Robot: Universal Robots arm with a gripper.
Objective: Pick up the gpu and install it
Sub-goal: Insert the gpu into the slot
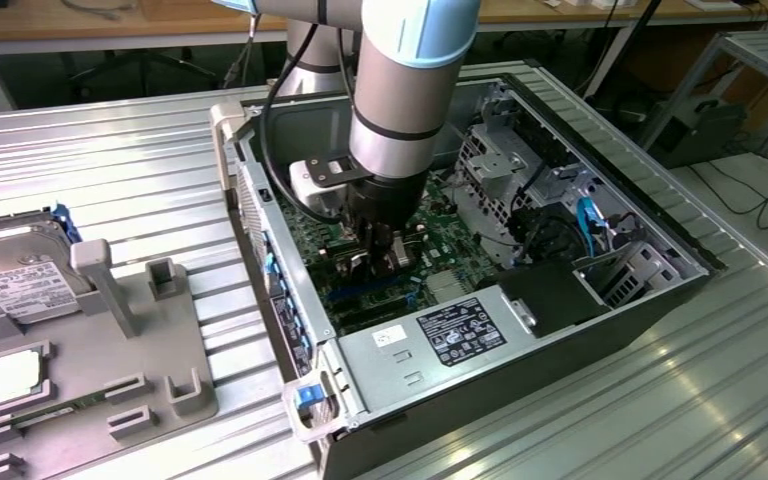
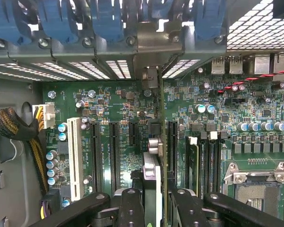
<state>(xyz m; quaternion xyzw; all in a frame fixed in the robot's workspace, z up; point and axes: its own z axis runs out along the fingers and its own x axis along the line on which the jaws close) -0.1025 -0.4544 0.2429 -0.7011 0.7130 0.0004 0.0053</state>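
A: Where is the hand point(image 1: 381, 258) at this moment?

B: Down inside the open computer case point(image 1: 651, 215), low over the green motherboard point(image 1: 307, 238); the grey arm point(image 1: 404, 90) drops into the case from above; the case lies on its side on the ribbed metal desk point(image 1: 104, 160).

A: And the gpu point(image 2: 156, 187)?

B: Pinched in the hand; in the wrist view the card stands on edge between the two black fingers point(image 2: 130, 208), its thin green board running toward the case's rear wall; its silver end bracket point(image 2: 151, 78) sits right at the slotted rear wall, just below the row of blue retention clips point(image 2: 106, 21).

A: So the hand is not spread?

B: No; it is closed on the card from both flat sides.

A: How does the card stand relative to the motherboard?

B: Upright over it, lined along the long black expansion slots point(image 2: 114, 151); the white slot point(image 2: 75, 158) lies farther to one side of the card; the empty processor socket point(image 2: 258, 187) lies on the other side; whether the card's edge is seated in a slot, I cannot tell.

A: Anything outside the case?

B: Beside the case, toward the exterior view's left, a grey holder tray point(image 1: 91, 385) rests on the desk; it carries a silver hard drive point(image 1: 17, 275) with a white label and a small square processor chip point(image 1: 13, 375); both sit well apart from the case.
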